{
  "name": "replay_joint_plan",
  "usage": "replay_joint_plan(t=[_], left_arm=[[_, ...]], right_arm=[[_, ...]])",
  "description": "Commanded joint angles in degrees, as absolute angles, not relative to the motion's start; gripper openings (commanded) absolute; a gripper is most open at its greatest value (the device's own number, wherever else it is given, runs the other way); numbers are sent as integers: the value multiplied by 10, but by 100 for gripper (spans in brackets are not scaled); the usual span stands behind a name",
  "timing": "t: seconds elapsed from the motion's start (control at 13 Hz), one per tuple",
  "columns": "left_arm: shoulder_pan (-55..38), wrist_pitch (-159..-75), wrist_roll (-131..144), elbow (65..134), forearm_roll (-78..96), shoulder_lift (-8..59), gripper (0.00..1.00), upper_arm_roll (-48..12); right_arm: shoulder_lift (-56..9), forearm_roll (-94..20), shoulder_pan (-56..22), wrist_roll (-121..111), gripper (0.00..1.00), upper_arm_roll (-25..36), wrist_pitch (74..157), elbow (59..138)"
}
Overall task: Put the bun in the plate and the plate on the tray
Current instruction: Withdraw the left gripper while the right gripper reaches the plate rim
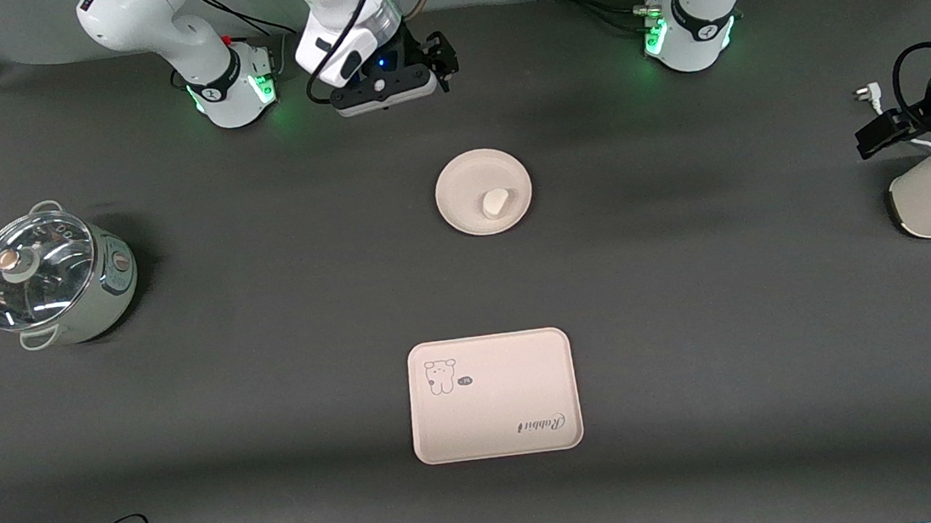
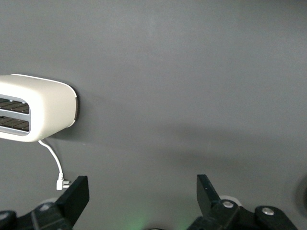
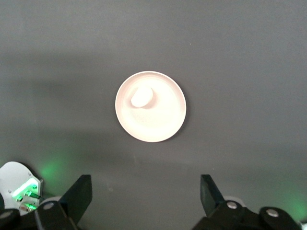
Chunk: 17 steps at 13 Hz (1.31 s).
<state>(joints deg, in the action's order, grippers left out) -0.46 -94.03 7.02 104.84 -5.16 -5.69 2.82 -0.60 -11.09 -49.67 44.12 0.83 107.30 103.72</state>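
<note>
- On the plate point(image 1: 483, 191), mid-table, the bun point(image 1: 496, 202) already sits, off centre; the tray point(image 1: 493, 395) lies well apart, nearer the front camera.
- I judge the plate transfer is the step in hand: I'd pinch the rim away from the bun, lift level, and set it flat inside the tray.
- Right gripper point(image 3: 144, 199) hangs high near its base, fingers spread, nothing held.
- Left gripper point(image 2: 143, 194) waits near the toaster point(image 2: 36, 108), fingers likewise apart.
- The plate looks plain, shallow, cream-beige.
</note>
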Motion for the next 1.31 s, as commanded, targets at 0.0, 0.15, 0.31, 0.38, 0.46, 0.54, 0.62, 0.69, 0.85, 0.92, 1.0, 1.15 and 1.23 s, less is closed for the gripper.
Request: replay_joint_plan(t=[0.0, 0.15, 0.31, 0.38, 0.46, 0.54, 0.62, 0.69, 0.85, 0.92, 1.0, 1.15, 1.23], left_arm=[[5, -948, 52, 1059, -44, -67, 100, 17], [6, -946, 51, 1059, -44, -65, 100, 17], [6, -944, 50, 1056, -44, -64, 100, 17], [4, -944, 49, 1056, -44, -63, 100, 17], [-3, -944, 49, 1056, -44, -63, 100, 21], [-10, -943, 49, 1056, -44, -63, 100, 27], [-31, -943, 49, 1056, -44, -62, 100, 46], [-46, -942, 49, 1056, -44, -62, 100, 65], [-50, -942, 52, 1063, -40, -69, 100, 70], [-51, -945, 56, 1066, -20, -76, 100, 68], [-54, -945, 59, 1063, -9, -76, 100, 66], [-48, -942, 68, 1060, -10, -77, 100, 41], [-27, -941, 67, 1059, -11, -77, 100, 27]], right_arm=[[28, -123, -499, 434, 100, 10, 1146, 1133], [27, -121, -499, 434, 100, 9, 1226, 1199], [19, -120, -501, 435, 100, 2, 1309, 1257], [9, -120, -502, 435, 100, -1, 1343, 1276], [-5, -120, -503, 435, 100, -2, 1371, 1287], [-22, -120, -504, 436, 100, -2, 1398, 1295], [-43, -120, -508, 436, 100, -2, 1434, 1302], [-68, -120, -518, 441, 100, -2, 1477, 1309], [-119, -120, -529, 445, 100, -2, 1566, 1323], [-143, -121, -533, 448, 100, -2, 1604, 1329], [-166, -121, -533, 448, 100, -2, 1643, 1335], [-205, -121, -535, 447, 100, -2, 1695, 1339], [-218, -121, -535, 448, 100, -2, 1712, 1339]])
